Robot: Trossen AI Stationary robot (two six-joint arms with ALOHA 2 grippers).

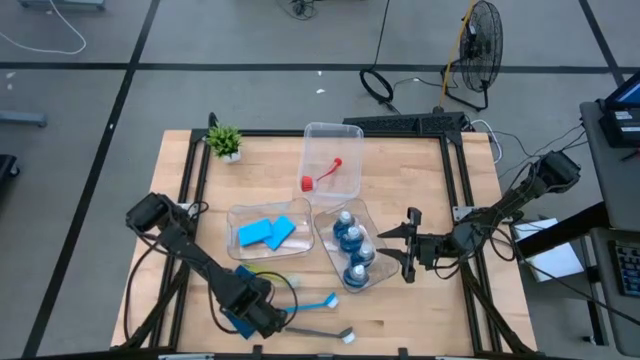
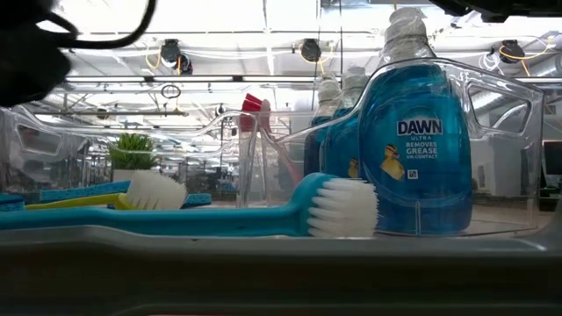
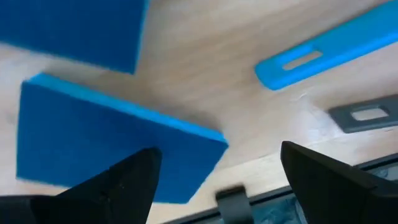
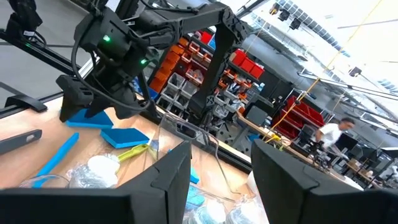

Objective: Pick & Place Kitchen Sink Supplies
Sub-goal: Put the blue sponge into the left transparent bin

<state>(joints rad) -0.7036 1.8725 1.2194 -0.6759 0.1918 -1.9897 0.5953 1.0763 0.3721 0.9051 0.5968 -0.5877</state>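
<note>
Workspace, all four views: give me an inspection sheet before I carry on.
Surface: wooden table, bare along its right side.
Job's things: four bottles in the right-hand bin; two sponges in the middle bin; red brush in the far bin; two more sponges on the table under the left hand; light-blue brush, yellow-green brush and dark-grey brush loose at the near edge.
Clutter: potted plant at the far left corner.
Grippers: left hand open, just above a sponge; right hand empty, beside the bottle bin.
Cables: loops on the floor beyond the table.
Surroundings: floor fan; a person far off.
</note>
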